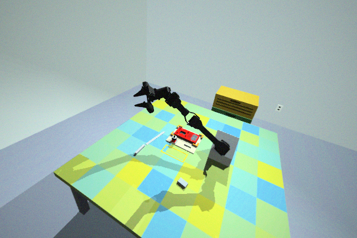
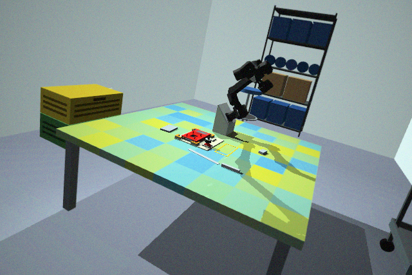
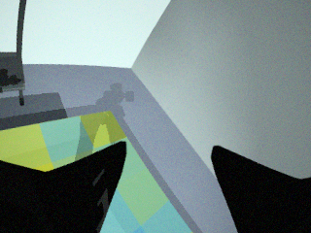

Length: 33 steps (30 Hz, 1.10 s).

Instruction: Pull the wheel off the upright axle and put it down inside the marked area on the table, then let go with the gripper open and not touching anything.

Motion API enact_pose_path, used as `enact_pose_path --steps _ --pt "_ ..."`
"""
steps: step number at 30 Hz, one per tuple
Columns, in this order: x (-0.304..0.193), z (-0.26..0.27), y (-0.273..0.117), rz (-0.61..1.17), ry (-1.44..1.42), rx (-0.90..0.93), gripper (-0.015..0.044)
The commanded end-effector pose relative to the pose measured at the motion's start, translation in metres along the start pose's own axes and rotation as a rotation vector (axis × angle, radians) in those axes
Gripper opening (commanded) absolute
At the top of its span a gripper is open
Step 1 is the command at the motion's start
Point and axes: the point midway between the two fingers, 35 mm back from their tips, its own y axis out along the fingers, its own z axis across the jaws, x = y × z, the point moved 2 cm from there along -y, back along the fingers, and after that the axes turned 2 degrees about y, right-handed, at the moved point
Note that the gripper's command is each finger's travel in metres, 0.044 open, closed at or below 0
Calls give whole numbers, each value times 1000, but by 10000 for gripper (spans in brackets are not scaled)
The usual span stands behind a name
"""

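Observation:
The wheel is a small black and white round thing. It sits on a red foot at one corner of the cream base plate. The axle under it cannot be made out. The marked area, a yellow outline, lies on the table beside the base plate, with nothing in it. My gripper is open and empty. It is high above the table, well away from the wheel, and points out past the table's edge.
A red block with orange corners is beside the wheel. A long thin white tool lies near the outline. A small grey block and a flat light piece lie farther off.

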Motion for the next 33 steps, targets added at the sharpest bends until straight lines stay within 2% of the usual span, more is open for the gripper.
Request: enact_pose_path --steps 1,7,26,33 --pt "46 6 -34 -97 -46 -74 300" --pt "95 21 -74 -212 -73 -145 300" --pt "181 71 -153 -454 -125 -231 300" --pt "221 113 -202 -600 -190 -279 300"
